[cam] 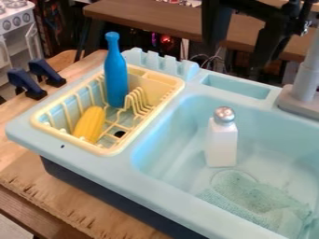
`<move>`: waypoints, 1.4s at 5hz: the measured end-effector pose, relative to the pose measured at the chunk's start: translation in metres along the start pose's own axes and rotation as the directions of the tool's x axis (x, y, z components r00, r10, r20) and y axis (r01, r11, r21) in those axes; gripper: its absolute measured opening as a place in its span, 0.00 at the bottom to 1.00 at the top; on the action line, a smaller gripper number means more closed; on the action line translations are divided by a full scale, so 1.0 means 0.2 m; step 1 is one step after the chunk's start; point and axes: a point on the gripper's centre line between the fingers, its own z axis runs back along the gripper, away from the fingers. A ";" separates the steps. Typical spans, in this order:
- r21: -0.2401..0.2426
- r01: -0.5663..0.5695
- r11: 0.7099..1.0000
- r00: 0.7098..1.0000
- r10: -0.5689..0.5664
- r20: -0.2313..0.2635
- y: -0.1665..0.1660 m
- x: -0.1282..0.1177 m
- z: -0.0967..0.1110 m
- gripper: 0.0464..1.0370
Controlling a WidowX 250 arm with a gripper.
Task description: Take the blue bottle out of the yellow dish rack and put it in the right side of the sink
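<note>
White four-sided shaker (222, 145) with a round silver metallic cap stands upright in the basin (169, 135) of a light blue toy sink unit (93, 168). It is behind a pale green mesh cloth (252, 193), which lies spread on the floor of the basin.

The black two-finger gripper (239, 57) is at the top of the view, to the right of the middle, and hangs above the far side of the sink. Its fingers are wide apart, with nothing held between them. The shaker is the loose thing nearest to it, and the two are well apart.

On the left part of the sink unit sits a pale yellow dish rack (149, 119). Inside the rack, a blue slender bottle (116, 77) stands upright near the back, and a bright yellow toy corn cob (90, 123) leans at the left side.

A grey faucet (305, 79) rises at the right edge. The sink unit rests on a light brown wooden worktop (37, 186), where two dark blue clamps (47, 72) are at the left. Behind is a brown wooden table (143, 18), and a white toy stove (17, 17) is in the upper left corner.
</note>
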 end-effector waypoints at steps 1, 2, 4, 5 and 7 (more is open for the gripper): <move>0.005 0.002 1.000 0.999 -0.002 -0.037 0.00 -0.01 -0.06 0.97; 0.011 -0.036 0.999 0.999 0.037 -0.037 0.11 -0.04 -0.08 0.97; 0.016 -0.111 0.994 0.994 0.111 -0.012 0.37 -0.12 -0.02 0.97; -0.016 -0.118 0.993 0.992 0.117 -0.041 0.46 -0.16 -0.03 0.97; -0.032 -0.166 0.986 0.986 0.165 -0.030 0.70 -0.15 -0.02 0.97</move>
